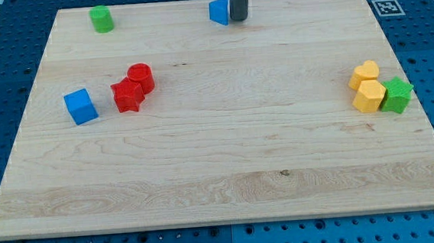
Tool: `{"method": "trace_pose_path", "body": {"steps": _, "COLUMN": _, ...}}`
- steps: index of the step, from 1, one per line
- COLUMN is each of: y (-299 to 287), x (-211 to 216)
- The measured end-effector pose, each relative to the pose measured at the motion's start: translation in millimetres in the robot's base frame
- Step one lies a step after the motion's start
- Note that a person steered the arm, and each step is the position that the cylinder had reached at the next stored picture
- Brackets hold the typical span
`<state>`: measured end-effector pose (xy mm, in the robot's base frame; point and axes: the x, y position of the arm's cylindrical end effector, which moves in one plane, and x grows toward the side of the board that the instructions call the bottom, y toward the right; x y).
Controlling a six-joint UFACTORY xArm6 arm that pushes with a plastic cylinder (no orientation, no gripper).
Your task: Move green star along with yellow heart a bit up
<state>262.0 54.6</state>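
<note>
The green star (397,95) lies near the board's right edge, touching a yellow hexagon-like block (369,95) on its left. The yellow heart (365,73) sits just above that yellow block, up and left of the star. My tip (239,19) is at the view's top centre, right beside a blue block (219,11), far up and left of the star and heart.
A green cylinder (102,18) stands at the top left. A red cylinder (141,78) and a red star (127,95) touch at the middle left, with a blue cube (80,106) to their left. The wooden board (221,182) has a marker tag (385,6) off its top right corner.
</note>
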Motion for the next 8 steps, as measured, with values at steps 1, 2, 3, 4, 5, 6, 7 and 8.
{"method": "trace_pose_path", "body": {"steps": 1, "y": 7.7, "x": 21.8}}
{"method": "trace_pose_path", "body": {"steps": 2, "y": 7.7, "x": 21.9}}
{"method": "trace_pose_path", "body": {"steps": 3, "y": 7.7, "x": 22.4}}
{"method": "trace_pose_path", "body": {"steps": 4, "y": 16.3, "x": 51.6}}
{"method": "trace_pose_path", "body": {"steps": 5, "y": 32.8, "x": 108.6}}
{"method": "trace_pose_path", "body": {"steps": 6, "y": 39.6, "x": 143.8}}
{"method": "trace_pose_path", "body": {"steps": 7, "y": 50.0, "x": 177.9}}
{"method": "trace_pose_path", "body": {"steps": 8, "y": 84.6, "x": 241.3}}
